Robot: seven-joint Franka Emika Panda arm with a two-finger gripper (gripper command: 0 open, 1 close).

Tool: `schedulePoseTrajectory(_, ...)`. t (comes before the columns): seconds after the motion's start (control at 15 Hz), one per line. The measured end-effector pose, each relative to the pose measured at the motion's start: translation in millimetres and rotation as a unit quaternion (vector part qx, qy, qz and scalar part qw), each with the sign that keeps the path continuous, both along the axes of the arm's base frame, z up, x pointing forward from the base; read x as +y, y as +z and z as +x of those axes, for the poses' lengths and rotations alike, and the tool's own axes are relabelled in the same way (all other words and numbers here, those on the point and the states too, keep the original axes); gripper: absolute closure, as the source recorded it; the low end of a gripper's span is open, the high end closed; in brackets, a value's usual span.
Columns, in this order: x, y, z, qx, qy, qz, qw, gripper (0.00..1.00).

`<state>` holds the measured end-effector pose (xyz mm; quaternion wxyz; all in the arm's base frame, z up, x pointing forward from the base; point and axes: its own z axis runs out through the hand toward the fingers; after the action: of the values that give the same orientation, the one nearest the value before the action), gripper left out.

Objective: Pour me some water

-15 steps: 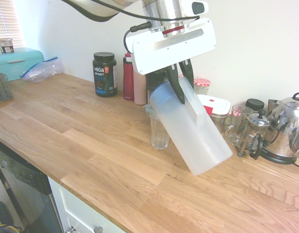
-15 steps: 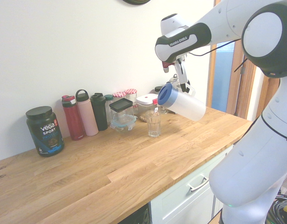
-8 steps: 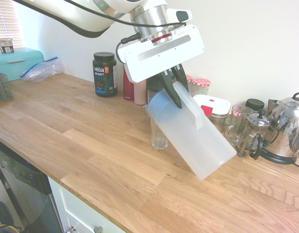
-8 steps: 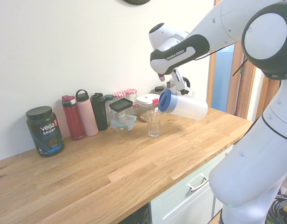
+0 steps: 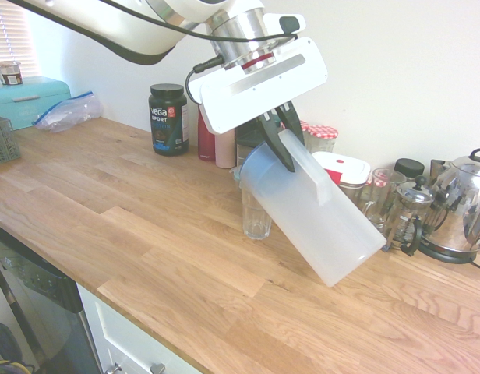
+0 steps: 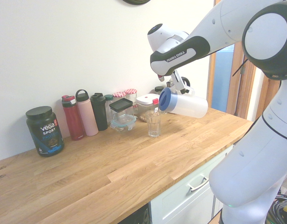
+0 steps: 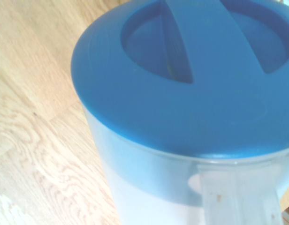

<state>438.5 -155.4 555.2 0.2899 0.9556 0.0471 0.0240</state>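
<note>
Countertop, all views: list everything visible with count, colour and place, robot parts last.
jug: one, frosted white with blue lid, held tilted, lid end over the glass
glass: one, clear, upright on the counter
counter: one, light wood
protein tub: one, black, by the wall
bottles: about four, red, pink and dark, along the wall
jars: two, red checked lids, by the wall
food containers: two, one white-lidded, one dark-lidded
French press: one, glass, beside the kettle
kettle: one, shiny steel
bread box: one, turquoise
bag: one, clear plastic
end effector: one, black fingers, shut on the jug's handle
</note>
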Motion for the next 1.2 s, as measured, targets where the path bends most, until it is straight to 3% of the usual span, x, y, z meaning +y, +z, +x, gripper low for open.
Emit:
schedulePoseTrajectory(0.87, 11.6, -0.8, 3.7, -0.024, -0.016, 0.007, 1.000, 1.00)
schedulePoseTrajectory(1.07, -8.9, 11.8, -24.0, -0.050, -0.040, 0.074, 0.995, 1.00)
schedulePoseTrajectory(1.2, -18.3, 16.2, -46.9, -0.072, -0.070, 0.132, 0.986, 1.00)
